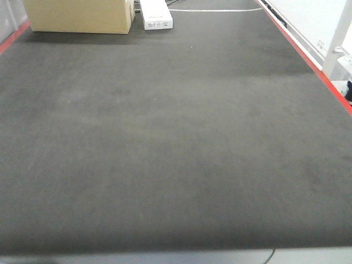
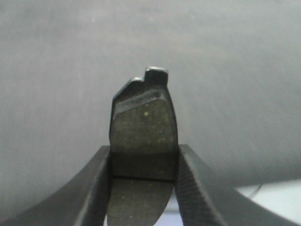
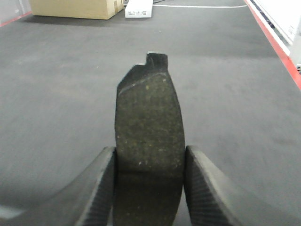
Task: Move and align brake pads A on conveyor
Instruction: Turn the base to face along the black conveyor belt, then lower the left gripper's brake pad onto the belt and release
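In the left wrist view a dark grey brake pad [image 2: 143, 127], crescent-shaped with a small tab at its far end, is clamped between the jaws of my left gripper [image 2: 143, 162]. Blurred grey conveyor [image 2: 56, 70] lies beneath it. In the right wrist view my right gripper [image 3: 149, 165] is shut on a second brake pad [image 3: 148, 117], tab pointing away, above the charcoal conveyor [image 3: 225, 94]. The front view shows only bare conveyor [image 1: 165, 137] with red edge strips; neither gripper nor any pad appears there.
A cardboard box [image 1: 80, 15] and a white flat device [image 1: 155, 14] sit at the belt's far end. A red strip [image 1: 308, 58] runs along the right edge, with a white frame post [image 1: 338, 36] beyond it.
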Available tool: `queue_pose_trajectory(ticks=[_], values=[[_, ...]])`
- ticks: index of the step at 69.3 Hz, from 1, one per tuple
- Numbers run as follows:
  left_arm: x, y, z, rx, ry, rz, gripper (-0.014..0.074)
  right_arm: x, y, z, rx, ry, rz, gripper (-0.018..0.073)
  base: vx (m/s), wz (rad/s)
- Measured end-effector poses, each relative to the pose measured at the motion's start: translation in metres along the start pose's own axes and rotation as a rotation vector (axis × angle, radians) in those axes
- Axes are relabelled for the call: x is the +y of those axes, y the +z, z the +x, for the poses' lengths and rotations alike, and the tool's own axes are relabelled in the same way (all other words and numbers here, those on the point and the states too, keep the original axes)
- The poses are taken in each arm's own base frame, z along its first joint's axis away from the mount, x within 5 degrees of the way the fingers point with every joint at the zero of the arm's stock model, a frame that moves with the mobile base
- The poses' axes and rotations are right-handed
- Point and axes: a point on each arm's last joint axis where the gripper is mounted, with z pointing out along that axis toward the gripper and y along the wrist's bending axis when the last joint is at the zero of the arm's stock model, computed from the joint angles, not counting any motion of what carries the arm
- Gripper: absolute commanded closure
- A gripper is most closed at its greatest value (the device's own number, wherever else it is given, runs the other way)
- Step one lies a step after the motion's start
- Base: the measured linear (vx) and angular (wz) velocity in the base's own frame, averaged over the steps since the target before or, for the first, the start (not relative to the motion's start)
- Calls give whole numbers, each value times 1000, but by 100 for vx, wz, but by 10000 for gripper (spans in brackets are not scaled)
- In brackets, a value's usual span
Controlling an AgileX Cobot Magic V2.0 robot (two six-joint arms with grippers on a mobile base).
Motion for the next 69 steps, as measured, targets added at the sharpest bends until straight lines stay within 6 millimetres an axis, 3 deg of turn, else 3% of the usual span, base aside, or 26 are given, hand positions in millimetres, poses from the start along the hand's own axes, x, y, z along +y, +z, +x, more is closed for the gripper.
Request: queue_pose_trajectory(ticks=[43,69], values=[[0,0,0,-1,0,0,603,0,0,0,1,0,0,569,30,0],[0,0,0,-1,0,0,603,0,0,0,1,0,0,569,11,2]])
